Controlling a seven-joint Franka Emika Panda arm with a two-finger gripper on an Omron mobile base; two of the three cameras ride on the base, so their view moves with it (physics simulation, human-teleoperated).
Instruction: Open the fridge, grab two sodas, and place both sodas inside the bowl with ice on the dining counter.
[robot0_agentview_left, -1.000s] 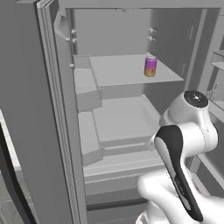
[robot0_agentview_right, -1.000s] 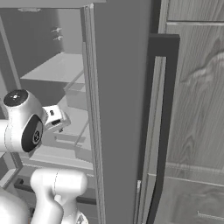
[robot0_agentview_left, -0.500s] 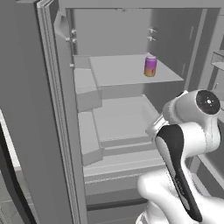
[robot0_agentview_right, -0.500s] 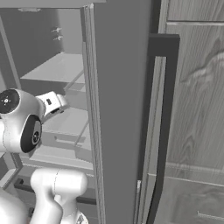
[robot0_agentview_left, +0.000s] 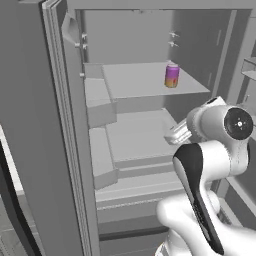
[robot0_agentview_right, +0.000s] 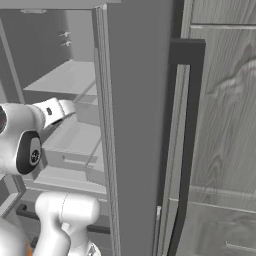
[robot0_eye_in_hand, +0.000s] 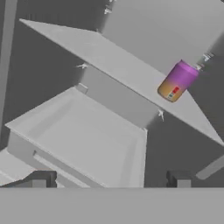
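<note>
Inside the open fridge (robot0_agentview_left: 135, 125) I see the purple soda (robot0_eye_in_hand: 177, 81) upright on its shelf at about one o'clock from my wide-open, empty gripper (robot0_eye_in_hand: 109, 180), so I judge the reach is starting and the next move must bring the fingers around the can.

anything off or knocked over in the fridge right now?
Nothing stands out. The purple-to-orange soda stands upright on the upper shelf of the open fridge, nothing spilled. The gripper, jaws open and empty, is apart from it.
</note>
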